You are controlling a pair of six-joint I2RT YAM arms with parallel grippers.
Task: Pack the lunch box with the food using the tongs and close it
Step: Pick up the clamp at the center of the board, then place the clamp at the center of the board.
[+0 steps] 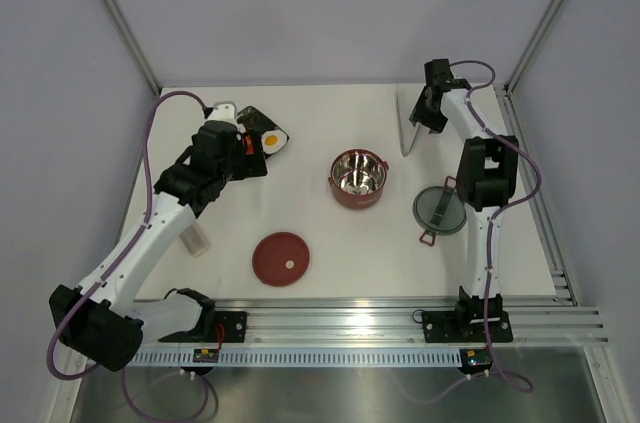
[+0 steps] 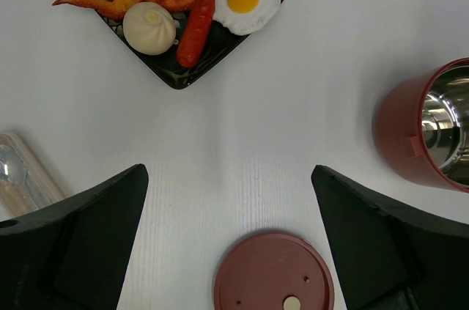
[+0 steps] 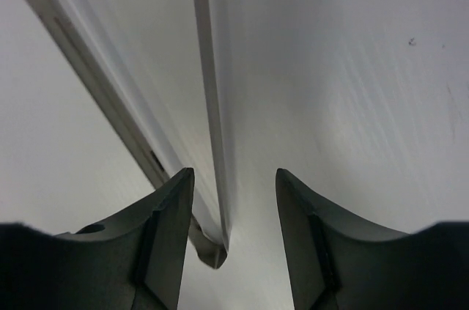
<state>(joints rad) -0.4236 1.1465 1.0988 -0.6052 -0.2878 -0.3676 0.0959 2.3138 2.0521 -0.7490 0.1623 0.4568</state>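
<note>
Lunch box (image 1: 358, 178) sits open and empty at the middle of the surface (image 1: 330, 123), its steel inside bare. From it, the red lid (image 1: 281, 259) lies at 7 o'clock, a dark glass lid (image 1: 439, 210) at 4 o'clock, the black tray (image 2: 176, 75) at 10 o'clock and the tongs (image 1: 407, 128) at 1 o'clock. The food (image 2: 198, 2), an egg, a bun, a sausage and fried pieces, is all on the tray. The step in hand looks like picking up the tongs. The right end effector (image 3: 234, 178) stands half wide around them near their joined end, with a gap on either side, so nothing is gripped yet. The left end effector (image 2: 229, 171) is spread wide and holds nothing, hovering between tray and red lid. Next, I judge, the right fingers must pinch squarely on the thin metal and lift without letting it slip or twist. The surface is white and matte, with a clear spoon case (image 1: 196, 240) at 8 o'clock. Pale walls and metal posts close it in.
</note>
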